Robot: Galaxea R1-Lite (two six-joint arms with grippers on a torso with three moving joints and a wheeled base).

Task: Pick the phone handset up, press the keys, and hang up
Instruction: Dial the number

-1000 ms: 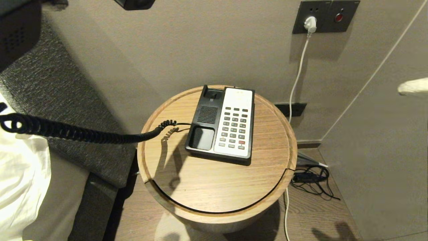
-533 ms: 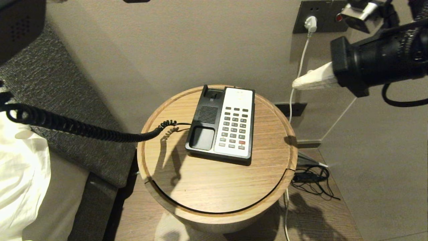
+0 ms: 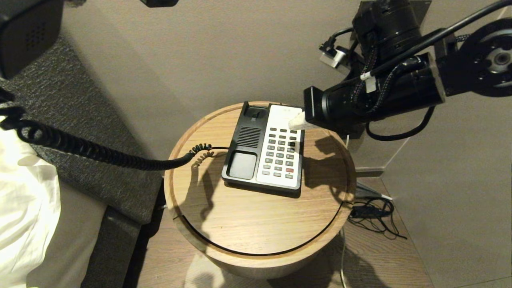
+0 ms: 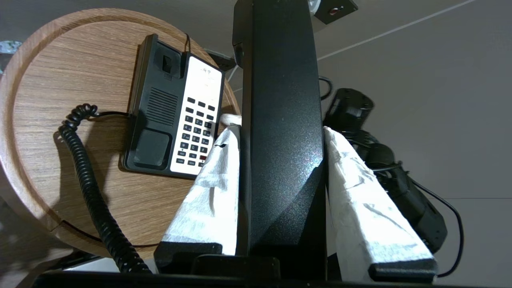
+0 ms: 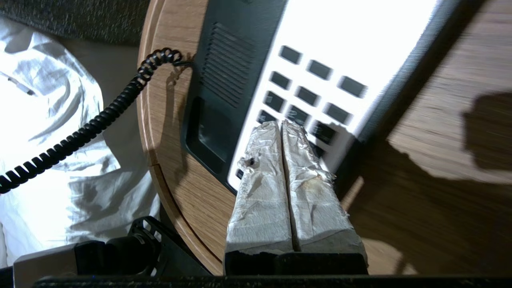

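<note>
Two robot hands work at a bedside phone: the left hand, its white-wrapped fingers clamped on the phone handset, holds it raised off to the left of the round wooden tabletop, the coiled cord stretching back to the phone base; the right hand, fingers pressed together with nothing between them, hovers just above the keys on the white faceplate.

The handset is cut off at the head view's top-left corner. The right hand covers several keys, and the worktop nearby is blurred.
</note>
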